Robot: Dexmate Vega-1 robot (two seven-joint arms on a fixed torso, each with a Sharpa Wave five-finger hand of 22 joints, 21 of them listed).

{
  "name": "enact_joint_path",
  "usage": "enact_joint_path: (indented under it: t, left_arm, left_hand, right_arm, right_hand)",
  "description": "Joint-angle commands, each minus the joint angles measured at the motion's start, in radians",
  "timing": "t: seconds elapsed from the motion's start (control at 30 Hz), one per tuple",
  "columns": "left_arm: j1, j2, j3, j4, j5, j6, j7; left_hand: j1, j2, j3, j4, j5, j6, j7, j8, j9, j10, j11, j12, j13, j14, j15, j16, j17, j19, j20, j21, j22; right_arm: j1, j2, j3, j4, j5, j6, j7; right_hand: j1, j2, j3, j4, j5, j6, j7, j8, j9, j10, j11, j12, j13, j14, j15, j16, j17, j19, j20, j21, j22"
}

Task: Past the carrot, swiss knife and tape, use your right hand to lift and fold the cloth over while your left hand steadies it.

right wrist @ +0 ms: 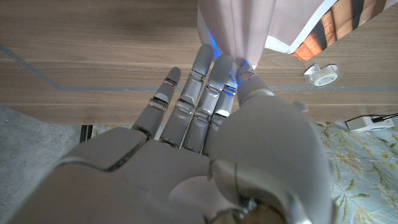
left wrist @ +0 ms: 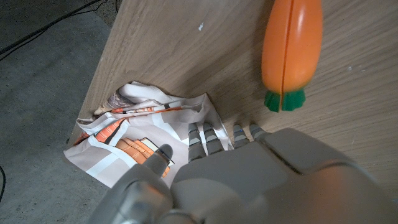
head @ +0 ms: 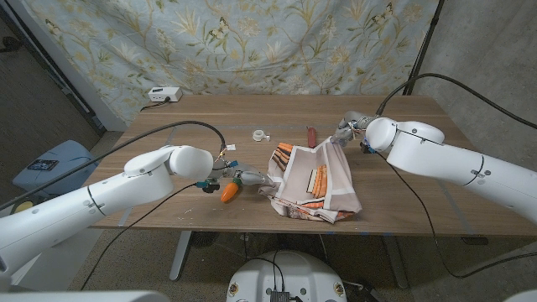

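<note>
A white power strip [head: 164, 95] sits near the wooden table's [head: 210, 117] far-left corner.

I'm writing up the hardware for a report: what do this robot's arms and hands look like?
Both arms are smooth, glossy white rounded shells with thin dark seams at the joints, and black cables loop away from each. The left hand and right hand are light grey with segmented fingers; blue light glows near the right hand's fingertips.

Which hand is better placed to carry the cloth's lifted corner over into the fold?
Right. The right hand already pinches the cloth corner, raised off the table; the left hand presses the near-left edge beside the carrot.
</note>
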Motion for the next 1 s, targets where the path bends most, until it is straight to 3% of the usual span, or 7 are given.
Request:
enact_joint_path:
  t: [0.03, 0.43, 1.0]
  left_arm:
    - [0.002, -0.001, 0.001, 0.008, -0.010, -0.002, 0.005]
    - [-0.002, -0.001, 0.002, 0.016, -0.016, -0.006, 0.006]
    - [0.004, 0.001, 0.000, 0.023, -0.031, -0.015, 0.015]
  left_hand:
    - [0.006, -0.002, 0.006, -0.002, 0.001, 0.005, -0.007, -0.003, 0.004, 0.002, 0.006, 0.006, 0.003, 0.003, 0.000, -0.005, -0.001, -0.101, 0.002, 0.002, 0.003]
    - [0.008, -0.003, 0.011, -0.004, 0.001, 0.005, -0.007, -0.003, 0.004, 0.001, 0.005, 0.005, 0.003, 0.003, 0.000, -0.006, -0.002, -0.101, 0.002, 0.001, 0.003]
    - [0.011, -0.003, 0.017, -0.006, 0.002, 0.007, -0.007, -0.002, 0.003, 0.000, 0.005, 0.005, 0.003, 0.003, -0.002, -0.007, -0.003, -0.101, 0.002, 0.001, 0.003]
  right_arm:
    - [0.027, 0.007, -0.015, -0.011, -0.012, 0.006, 0.036]
    - [0.043, 0.028, -0.023, -0.009, -0.013, 0.025, 0.056]
    - [0.129, 0.064, -0.084, 0.011, -0.053, 0.063, 0.130]
  right_hand:
    - [0.011, 0.000, -0.001, 0.001, 0.001, 0.002, 0.006, 0.005, 0.003, 0.002, 0.011, 0.004, 0.003, 0.009, -0.092, -0.004, 0.006, 0.004, 0.002, 0.001, 0.002]
    - [0.017, 0.002, -0.003, 0.001, -0.001, -0.001, 0.010, 0.005, 0.005, 0.001, 0.014, 0.003, 0.003, 0.014, -0.089, -0.008, 0.011, 0.015, 0.009, 0.002, 0.002]
    - [0.028, 0.003, -0.007, 0.000, -0.004, -0.002, 0.018, 0.006, 0.008, 0.000, 0.020, 0.002, 0.003, 0.017, -0.084, -0.016, 0.020, 0.023, 0.015, 0.001, 0.002]
